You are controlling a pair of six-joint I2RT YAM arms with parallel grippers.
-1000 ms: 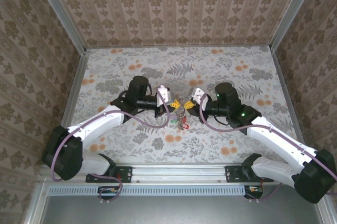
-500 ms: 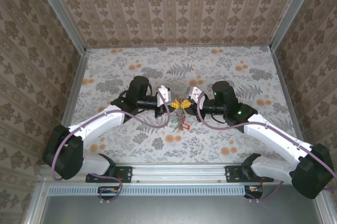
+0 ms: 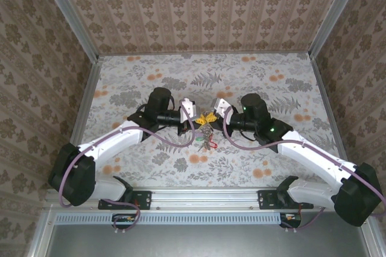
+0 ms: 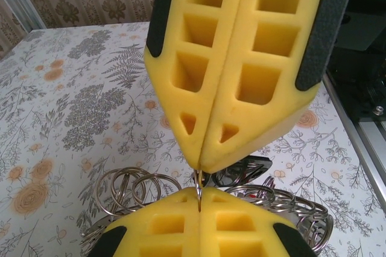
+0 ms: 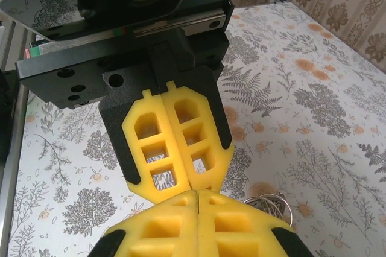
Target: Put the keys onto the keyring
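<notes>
- The left gripper (image 4: 199, 195), built of two yellow honeycomb-moulded pads (image 4: 175, 204) in black shells, is clenched. Its pads are pressed flat together, and a thin wire loop is nipped in the seam at their tips.
- The right gripper (image 4: 201, 161), of the same yellow-and-black build, is set tip to tip against the left one. It too is closed, and the same wire loop is pinched in the seam of its pads (image 4: 217, 118).
- The keyring (image 4: 292, 204), a grey metal bundle of thin wire rings, is held by that loop between the two grippers. Its other rings are spread out to either side below the pads.
- The keys (image 3: 207, 143), tiny pieces with red and green plastic heads, are seen from above just on the near side of the grippers. Whether they hang free or rest on the table cannot be told.
- A small red-and-green mark (image 5: 120, 30) is carried on the left gripper's black housing, but it is too small to be read. A green light (image 3: 272, 129) is lit on the right arm.
- The white-and-black left arm (image 3: 114, 142) and right arm (image 3: 313, 157), both trailed by purple cable, are angled inward from their bases to meet mid-table.
- All this is set over a fern-and-flower printed table (image 3: 271, 82), enclosed by brown damask-patterned walls (image 3: 205, 9).
</notes>
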